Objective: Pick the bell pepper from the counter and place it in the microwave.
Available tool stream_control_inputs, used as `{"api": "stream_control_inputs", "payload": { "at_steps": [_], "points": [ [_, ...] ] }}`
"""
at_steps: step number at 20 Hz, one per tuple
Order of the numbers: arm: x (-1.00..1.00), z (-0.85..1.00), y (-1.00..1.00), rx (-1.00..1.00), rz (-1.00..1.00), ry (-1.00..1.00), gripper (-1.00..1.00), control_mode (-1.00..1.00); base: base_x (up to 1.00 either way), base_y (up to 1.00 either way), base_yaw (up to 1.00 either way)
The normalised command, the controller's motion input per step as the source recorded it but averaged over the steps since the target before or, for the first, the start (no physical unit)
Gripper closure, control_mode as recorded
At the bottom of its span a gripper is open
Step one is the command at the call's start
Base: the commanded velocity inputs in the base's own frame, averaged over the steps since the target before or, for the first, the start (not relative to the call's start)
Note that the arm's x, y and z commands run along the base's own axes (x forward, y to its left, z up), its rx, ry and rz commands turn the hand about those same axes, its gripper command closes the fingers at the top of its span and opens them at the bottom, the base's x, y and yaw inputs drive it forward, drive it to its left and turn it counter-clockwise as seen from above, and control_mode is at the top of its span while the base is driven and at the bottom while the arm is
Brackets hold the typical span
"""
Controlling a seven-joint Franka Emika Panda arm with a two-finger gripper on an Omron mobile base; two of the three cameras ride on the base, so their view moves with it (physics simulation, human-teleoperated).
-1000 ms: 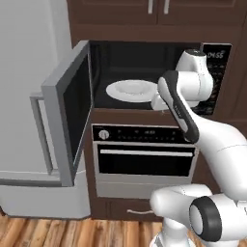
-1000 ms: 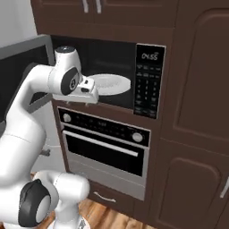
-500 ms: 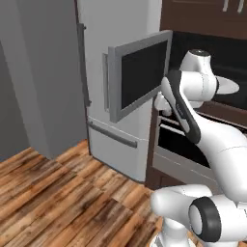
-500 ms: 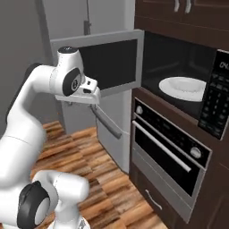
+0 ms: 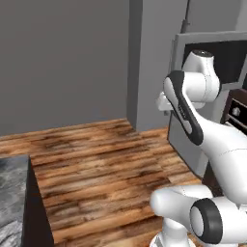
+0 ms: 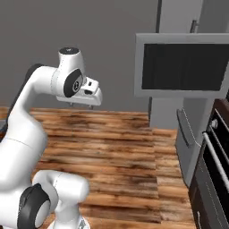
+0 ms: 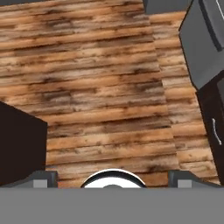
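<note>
A grey wall (image 5: 62, 62) and plank floor (image 5: 106, 159) are now faced where the microwave cavity was faced a second ago; the views have swung left. A counter (image 5: 12, 202) corner is seen lower left. The door (image 6: 183, 65) is seen at right. The gripper (image 7: 112, 177) is spread, empty; the pepper cannot be located.
</note>
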Motion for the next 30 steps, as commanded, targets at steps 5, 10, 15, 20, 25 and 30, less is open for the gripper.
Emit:
{"api": "stream_control_inputs", "payload": {
  "at_steps": [5,10,15,20,25,30],
  "points": [
    [0.0,0.0,0.0,0.0,0.0,0.0,-1.0,1.0,-0.39,0.0,1.0],
    [0.0,0.0,0.0,0.0,0.0,0.0,-1.0,1.0,-0.27,0.0,1.0],
    [0.0,0.0,0.0,0.0,0.0,0.0,-1.0,1.0,-0.06,0.0,0.99],
    [0.0,0.0,0.0,0.0,0.0,0.0,-1.0,1.0,0.69,-0.25,0.41],
    [0.0,0.0,0.0,0.0,0.0,0.0,-1.0,1.0,0.72,-0.2,0.08],
    [0.0,0.0,0.0,0.0,0.0,0.0,-1.0,1.0,0.36,-0.05,0.11]
  ]
}}
